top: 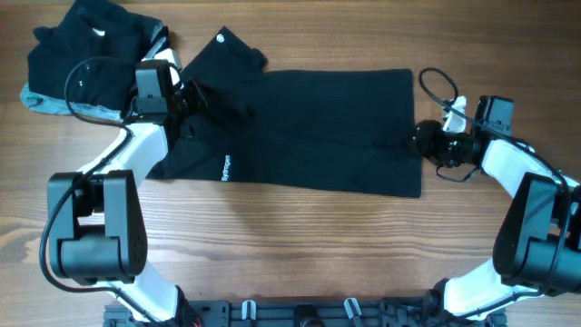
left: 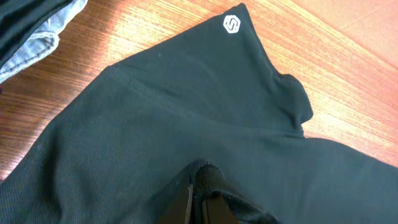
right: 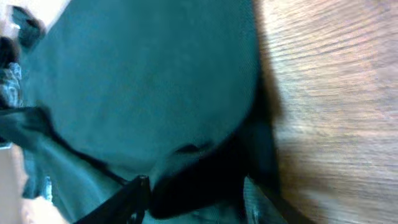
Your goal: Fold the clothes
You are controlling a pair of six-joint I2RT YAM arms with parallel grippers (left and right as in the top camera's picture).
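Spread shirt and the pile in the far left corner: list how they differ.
The spread shirt lies flat; the pile sits bunched. The spread shirt shows no grey-blue; the pile has a grey-blue edge. The left pincer is shut on the spread shirt; no pincer holds the pile. Both are black with white marks.

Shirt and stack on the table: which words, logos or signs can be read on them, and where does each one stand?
"S" inside a hexagon: white logo on the shirt.
White word on the same shirt: too small to read.
White mark on the stack: too small to read.
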